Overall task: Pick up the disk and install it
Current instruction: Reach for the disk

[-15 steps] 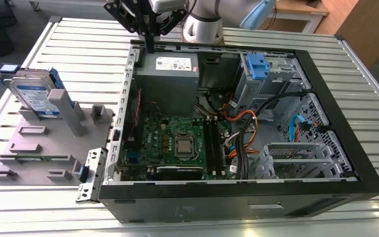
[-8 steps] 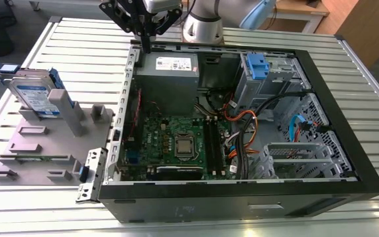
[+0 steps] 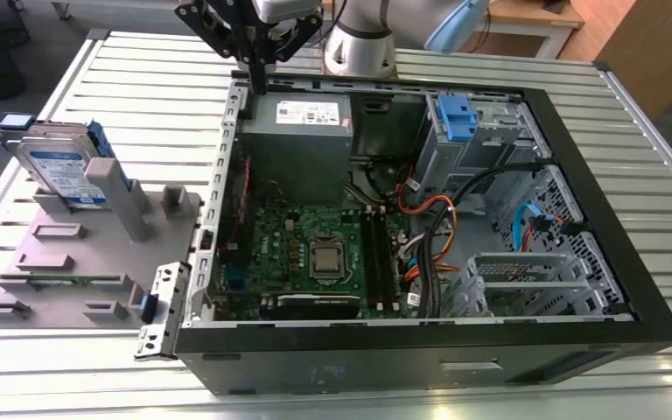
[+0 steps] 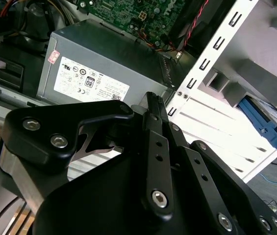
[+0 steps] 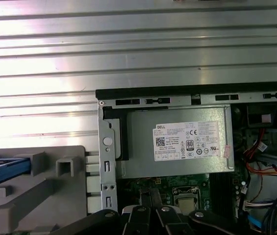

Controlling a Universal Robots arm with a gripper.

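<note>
The disk, a silver drive with a white-and-blue label and a blue bracket, stands on edge in a grey fixture at the exterior view's left, outside the computer case. Its blue bracket also shows in both wrist views. My gripper hangs over the case's back left corner, above the edge of the power supply. It is well apart from the disk. The fingers lie pressed together with nothing between them, and their black links point down toward the motherboard.
The open black computer case lies on a slatted metal table. Inside it are the motherboard, orange and blue cables and a grey drive cage with a blue tab. The grey fixture holds other slots and posts.
</note>
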